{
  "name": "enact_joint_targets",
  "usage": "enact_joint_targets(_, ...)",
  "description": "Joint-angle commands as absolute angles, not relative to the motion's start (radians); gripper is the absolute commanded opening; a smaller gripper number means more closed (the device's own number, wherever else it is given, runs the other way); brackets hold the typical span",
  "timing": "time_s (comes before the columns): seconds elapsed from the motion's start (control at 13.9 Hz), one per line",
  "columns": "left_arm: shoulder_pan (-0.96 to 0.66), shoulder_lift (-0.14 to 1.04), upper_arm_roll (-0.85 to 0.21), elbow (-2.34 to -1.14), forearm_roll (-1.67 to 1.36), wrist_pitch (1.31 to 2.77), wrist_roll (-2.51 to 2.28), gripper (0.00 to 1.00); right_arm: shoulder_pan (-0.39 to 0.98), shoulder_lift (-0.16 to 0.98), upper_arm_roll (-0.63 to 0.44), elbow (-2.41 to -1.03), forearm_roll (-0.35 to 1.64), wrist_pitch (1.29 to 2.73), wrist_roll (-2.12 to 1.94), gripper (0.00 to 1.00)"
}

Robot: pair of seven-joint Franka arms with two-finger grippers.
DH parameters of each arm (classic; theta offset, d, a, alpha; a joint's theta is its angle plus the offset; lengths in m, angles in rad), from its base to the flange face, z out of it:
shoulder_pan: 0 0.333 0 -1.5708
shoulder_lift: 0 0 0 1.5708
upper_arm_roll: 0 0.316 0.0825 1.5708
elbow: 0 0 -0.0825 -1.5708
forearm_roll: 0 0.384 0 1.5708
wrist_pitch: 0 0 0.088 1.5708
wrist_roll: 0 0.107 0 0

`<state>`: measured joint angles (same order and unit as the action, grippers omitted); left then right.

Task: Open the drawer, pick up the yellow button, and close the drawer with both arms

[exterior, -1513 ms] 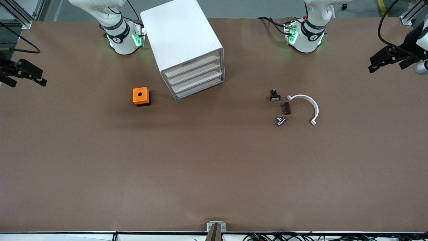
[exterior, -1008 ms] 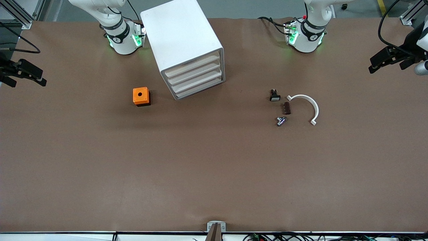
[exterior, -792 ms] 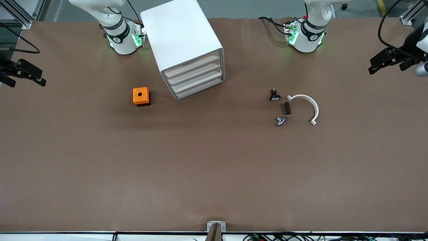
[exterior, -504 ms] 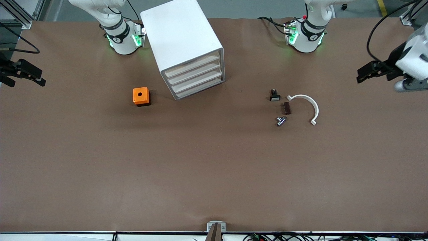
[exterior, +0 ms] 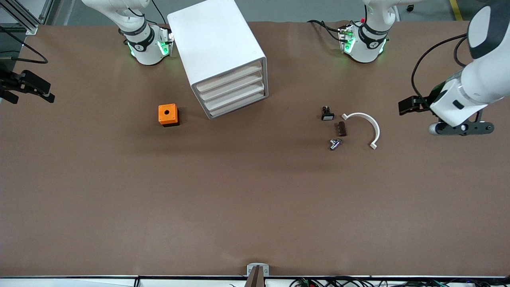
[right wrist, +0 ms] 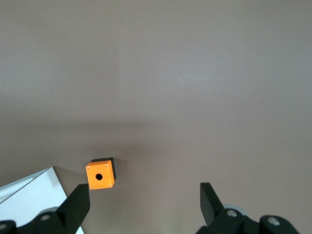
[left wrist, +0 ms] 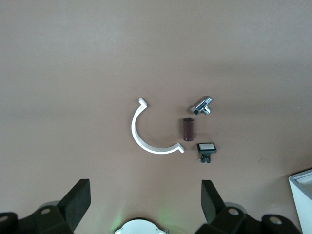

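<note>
Front view shows the white cabinet (exterior: 218,52) standing near the robots' bases, its 4 beige-fronted drawers all pushed in; the drawer (exterior: 231,78) at the top is closed, and the button is visible on the table. An orange cube (exterior: 167,114) with a hole sits beside the cabinet toward the right arm's end of the table. Toward the left arm's end lie 4 small parts close together: a black part with a white face (exterior: 327,114), a brown cylinder (exterior: 341,128), a metal fitting (exterior: 334,144) nearest the front camera, and a white curved bracket (exterior: 365,126).

The left gripper (exterior: 407,106) hangs over bare table just beside the bracket, toward the left arm's end; in the left wrist view its fingers (left wrist: 78,201) stand wide apart with nothing between them. The right gripper (exterior: 34,88) hangs over the table edge at the right arm's end, well apart from the cube, and its fingers (right wrist: 76,205) are likewise spread wide and empty.
</note>
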<state>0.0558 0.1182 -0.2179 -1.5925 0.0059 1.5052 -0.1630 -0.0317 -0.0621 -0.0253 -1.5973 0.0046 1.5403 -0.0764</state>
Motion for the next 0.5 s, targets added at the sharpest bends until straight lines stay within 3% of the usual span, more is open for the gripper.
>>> enact_joint_targets(0.0,0.02,0.193,-0.233,-1.563,-0.003,1.509,-0.265,1.0,-0.021,-0.058,-0.017,-1.585,-0.012,1.536,-0.061,1.0)
enact_joint_targets(0.43,-0.15,0.31,-0.239,-1.562,-0.046,1.505,-0.843,1.0,0.006,-0.044,-0.017,-1.585,-0.018,1.536,-0.061,1.0)
